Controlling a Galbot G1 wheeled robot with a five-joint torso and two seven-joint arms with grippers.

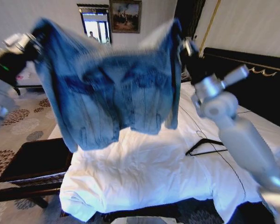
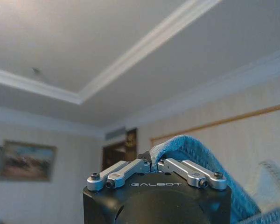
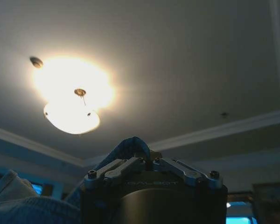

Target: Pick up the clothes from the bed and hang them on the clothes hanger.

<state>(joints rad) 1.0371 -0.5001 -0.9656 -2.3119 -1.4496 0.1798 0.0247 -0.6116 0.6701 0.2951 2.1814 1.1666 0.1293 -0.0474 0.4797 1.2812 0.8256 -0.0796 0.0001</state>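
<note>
Denim jacket point(image 1: 114, 91) held up above the bed point(image 1: 144, 172), spread wide, long axis running side to side, collar edge uppermost and hem hanging toward the sheets. Left gripper point(image 1: 30, 44) clenched on one upper corner of the jacket, well above the bed; blue fabric pinched between its fingers point(image 2: 130, 168) in the left wrist view. Right gripper point(image 1: 184, 46) clamped on the other upper corner, cloth caught in its jaws in the right wrist view. Clothes hanger point(image 1: 206, 147) lay flat on the bed, below the jacket's right side, apart from it; hook direction unclear. Dark bench point(image 1: 35, 161) stood just beside the bed.
</note>
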